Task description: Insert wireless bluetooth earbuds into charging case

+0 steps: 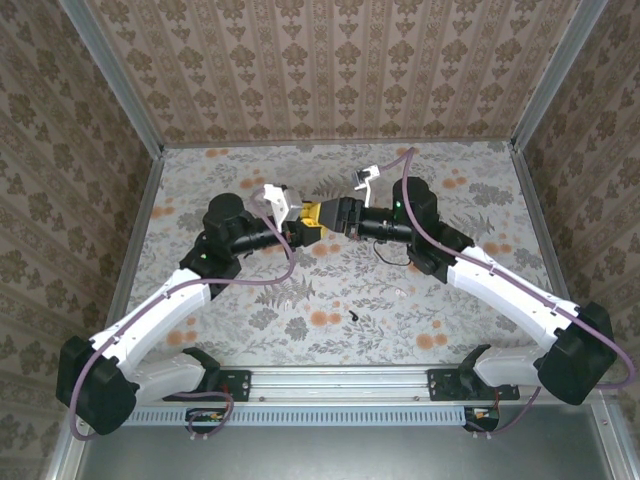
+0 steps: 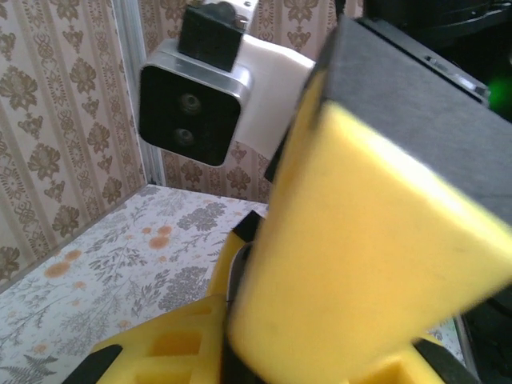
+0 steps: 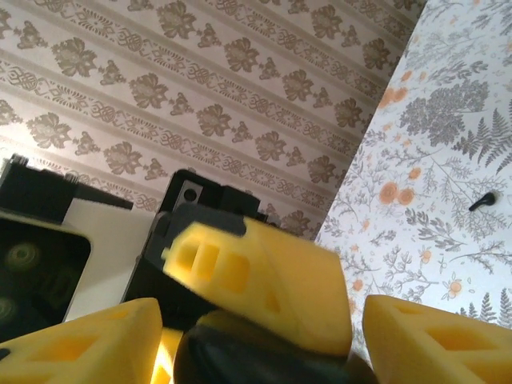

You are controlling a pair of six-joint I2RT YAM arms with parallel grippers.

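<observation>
Wide-set yellow fingers of the right gripper (image 3: pixel 260 324) frame the foreground of the right wrist view, jaws parted and straddling one yellow finger (image 3: pixel 264 268) of the left gripper (image 1: pixel 303 222). From above, the two arms meet nose to nose over the middle of the tabletop (image 1: pixel 480 170), a little toward its far edge. How the left gripper's jaws stand cannot be told, though most likely something is pinched where the fingers interlock. Whether the charging case sits inside that knot cannot be told. One earbud (image 1: pixel 356 316), a short black stem-like piece, lies alone on the tabletop toward the near edge, right of centre, well apart from both grippers.

The step looks like a two-handed job in mid-air, likely working on the case or passing something across. Done well, it calls for the left arm to hold dead steady while the right closes slowly and squarely, fingertips meeting the small part rather than the other gripper's finger. A skewed or hurried squeeze could flick so small and glossy a thing out onto the patterned tabletop, where it would be hard to find. The loose earbud will need a low, narrow pinch along its stem.
</observation>
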